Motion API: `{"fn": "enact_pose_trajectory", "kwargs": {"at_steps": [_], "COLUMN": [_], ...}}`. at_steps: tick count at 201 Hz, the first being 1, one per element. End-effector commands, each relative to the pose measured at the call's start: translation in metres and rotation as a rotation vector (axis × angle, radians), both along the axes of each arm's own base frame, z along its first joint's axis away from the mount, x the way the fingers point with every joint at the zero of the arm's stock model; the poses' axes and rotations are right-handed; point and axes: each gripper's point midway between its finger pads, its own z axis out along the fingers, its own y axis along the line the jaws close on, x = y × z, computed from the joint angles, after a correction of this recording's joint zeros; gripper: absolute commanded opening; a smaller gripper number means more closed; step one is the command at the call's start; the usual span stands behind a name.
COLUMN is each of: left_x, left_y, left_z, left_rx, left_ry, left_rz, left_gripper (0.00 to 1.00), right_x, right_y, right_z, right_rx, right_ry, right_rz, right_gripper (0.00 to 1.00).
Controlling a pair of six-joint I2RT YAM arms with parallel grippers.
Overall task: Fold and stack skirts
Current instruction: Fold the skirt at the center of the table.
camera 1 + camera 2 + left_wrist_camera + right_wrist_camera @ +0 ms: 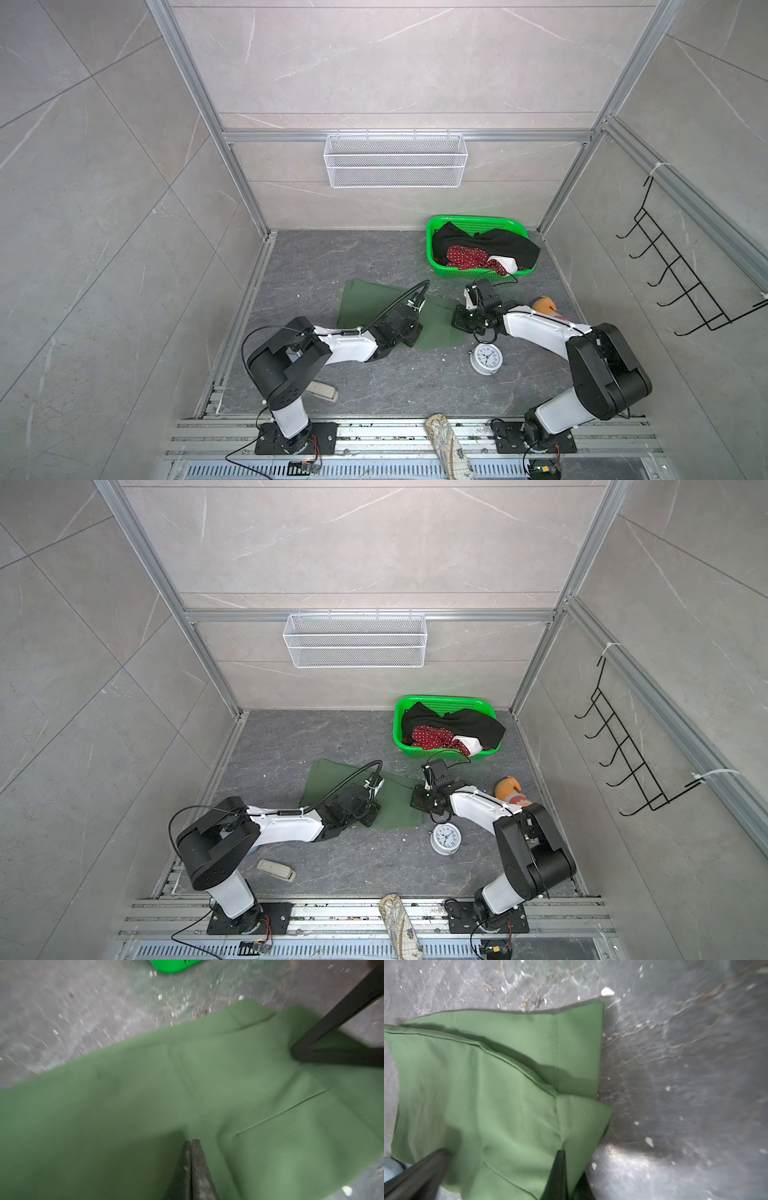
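Note:
The olive green skirt [361, 303] [399, 810] lies spread on the grey table. My left gripper [409, 332] [191, 1141] is low over its middle, shut, and no cloth shows between its fingers. At the skirt's far right corner, my right gripper [459, 322] [569, 1165] is shut on the cloth [488, 1095]. That corner is raised above a lower layer. The red polka-dot skirt [465, 255] and the black skirt [490, 243] lie crumpled in the green basket [436, 232] at the back right.
A white alarm clock [486, 357] stands just in front of the right gripper. An orange plush fish [544, 305] lies behind the right arm. A beige handset [322, 390] and a patterned cloth roll [449, 444] lie near the front edge. A wire basket [395, 160] hangs on the back wall.

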Motion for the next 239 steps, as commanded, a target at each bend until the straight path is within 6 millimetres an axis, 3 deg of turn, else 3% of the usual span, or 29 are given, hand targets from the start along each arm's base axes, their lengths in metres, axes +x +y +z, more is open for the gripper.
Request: {"fn": "enact_pose_trajectory", "kwargs": {"at_steps": [1, 26, 53, 93, 140, 173, 199, 239], "left_x": [0.007, 0.005, 0.001, 0.006, 0.017, 0.029, 0.031, 0.016], "left_y": [-0.01, -0.018, -0.037, -0.058, -0.068, -0.041, -0.009, 0.019], "left_z": [-0.007, -0.024, -0.022, 0.005, 0.049, 0.062, 0.05, 0.021], "left_rx": [-0.067, -0.08, -0.147, -0.243, -0.302, -0.277, -0.221, -0.149], "left_ry": [0.041, 0.089, 0.11, 0.087, 0.019, -0.025, -0.03, -0.001], "left_rz": [0.076, 0.072, 0.024, -0.021, -0.03, 0.035, 0.084, 0.113], "left_gripper": [0.0, 0.0, 0.0, 0.0, 0.0, 0.0, 0.0, 0.0], "right_x": [0.002, 0.0, -0.004, -0.01, -0.009, -0.005, -0.002, 0.007], "right_y": [-0.007, -0.012, -0.014, -0.035, -0.06, -0.079, -0.084, -0.09], "right_z": [0.02, 0.039, 0.06, 0.075, 0.083, 0.091, 0.099, 0.106], "right_rx": [-0.052, -0.076, -0.084, -0.204, -0.382, -0.501, -0.546, -0.612], "right_ry": [-0.045, -0.079, -0.109, -0.101, -0.073, -0.073, -0.084, -0.084], "right_rz": [0.02, 0.029, 0.051, 0.054, 0.069, 0.053, 0.059, 0.067], "right_gripper": [0.0, 0.0, 0.0, 0.0, 0.0, 0.0, 0.0, 0.0]}}
